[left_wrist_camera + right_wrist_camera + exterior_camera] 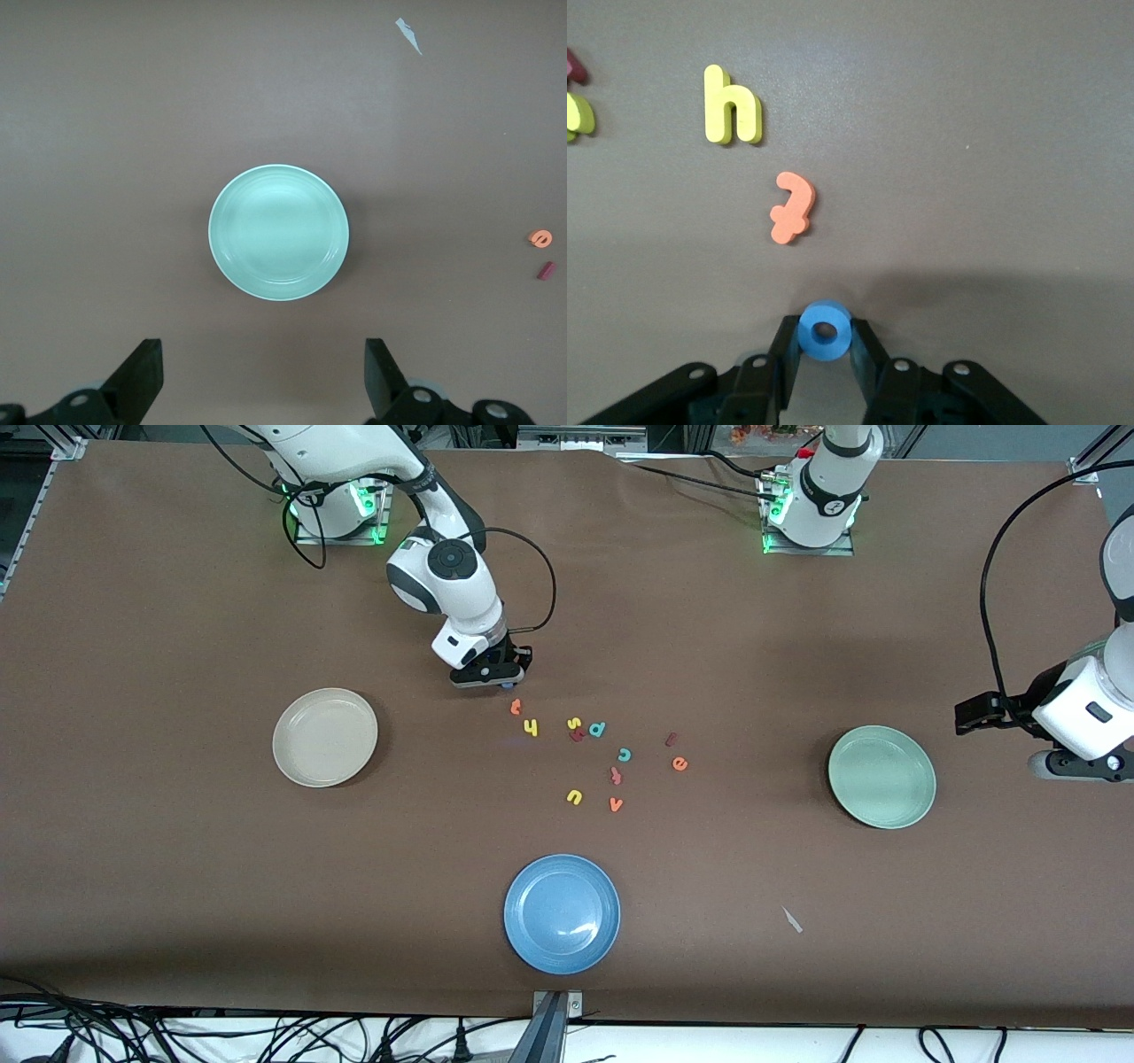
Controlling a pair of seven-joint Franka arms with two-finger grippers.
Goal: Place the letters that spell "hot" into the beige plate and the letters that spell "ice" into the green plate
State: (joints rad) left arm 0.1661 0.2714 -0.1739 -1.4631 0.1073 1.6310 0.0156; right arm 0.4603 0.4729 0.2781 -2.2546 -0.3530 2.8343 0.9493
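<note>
My right gripper (505,682) is down at the table, shut on the blue o (825,331), which is pinched flat between its fingertips. Just nearer the front camera lie the orange t (791,207) and the yellow h (731,106). The teal c (624,755), maroon i (671,739) and orange e (679,763) lie loose toward the left arm's end of the letter group. The beige plate (283,737) and green plate (837,776) hold nothing. My left gripper (263,381) hangs open high beside the green plate (217,232), with nothing between its fingers.
A blue plate (562,913) sits near the table's front edge. Other loose letters lie in the group: a yellow s (574,724), a teal d (597,729), a yellow u (574,797) and an orange v (616,804). A small pale scrap (792,920) lies near the front edge.
</note>
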